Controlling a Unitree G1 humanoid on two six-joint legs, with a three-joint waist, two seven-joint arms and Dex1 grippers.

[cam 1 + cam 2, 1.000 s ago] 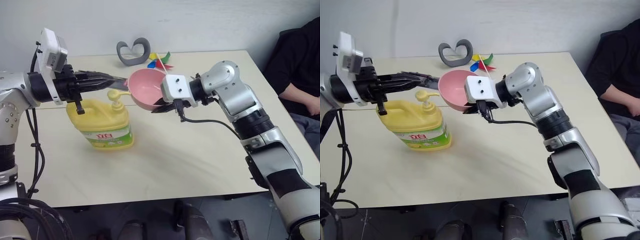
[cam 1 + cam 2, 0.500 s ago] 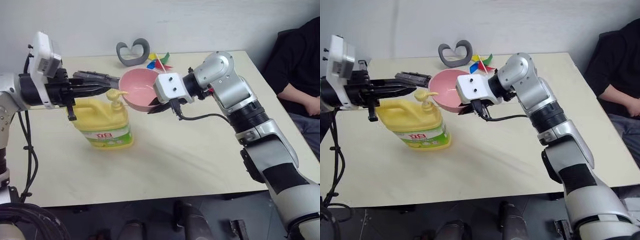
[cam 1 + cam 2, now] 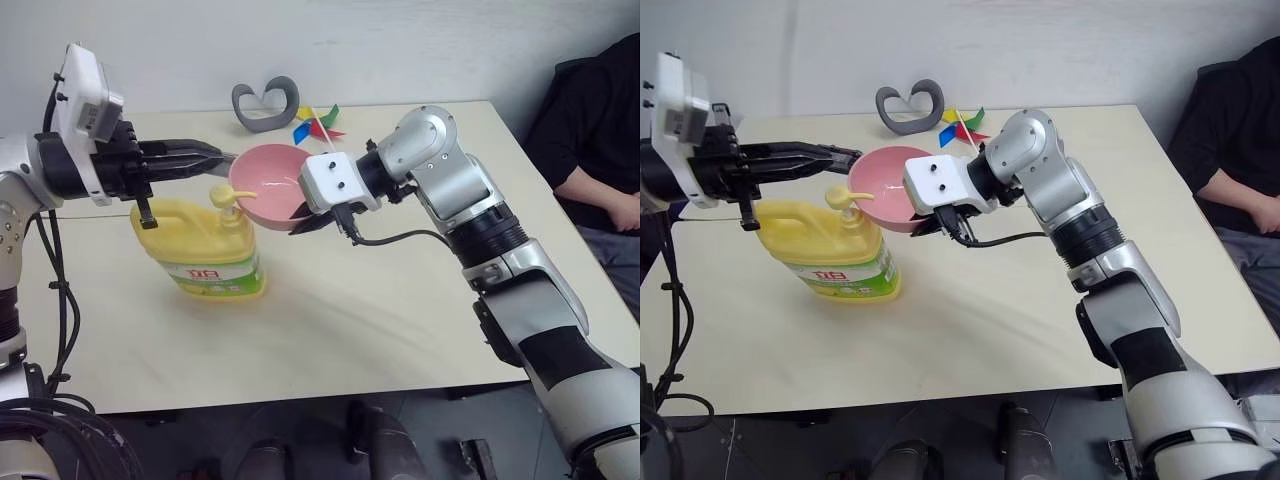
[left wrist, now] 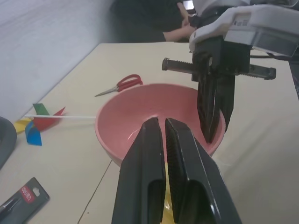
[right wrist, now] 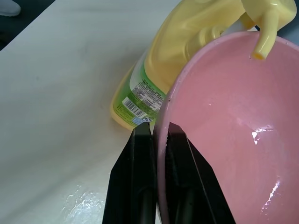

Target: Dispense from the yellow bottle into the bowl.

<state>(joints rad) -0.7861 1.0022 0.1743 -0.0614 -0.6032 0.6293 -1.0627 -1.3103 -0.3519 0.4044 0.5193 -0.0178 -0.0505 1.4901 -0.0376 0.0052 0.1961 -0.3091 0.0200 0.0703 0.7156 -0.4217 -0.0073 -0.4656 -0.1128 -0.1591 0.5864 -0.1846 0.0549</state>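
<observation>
The yellow bottle (image 3: 205,255) stands upright on the table, its pump (image 3: 226,194) pointing toward the pink bowl (image 3: 262,180). My right gripper (image 3: 303,214) is shut on the bowl's near rim and holds it tilted in the air beside the pump. In the right wrist view the pump spout (image 5: 261,44) hangs just over the rim of the bowl (image 5: 229,121). My left gripper (image 3: 215,158) is shut with nothing in it, pointing level just above the pump head. The left wrist view has its fingers (image 4: 149,154) in front of the bowl (image 4: 124,119).
A grey heart-shaped object (image 3: 266,103) and a coloured pinwheel (image 3: 318,122) lie at the table's far side. Red scissors (image 4: 122,84) and a small black packet (image 4: 23,198) lie nearby. A person (image 3: 600,130) sits at the right edge. The table's (image 3: 350,320) front half is bare.
My right gripper has carried the bowl left, bringing its rim under the pump spout. The left gripper has stayed above the pump.
</observation>
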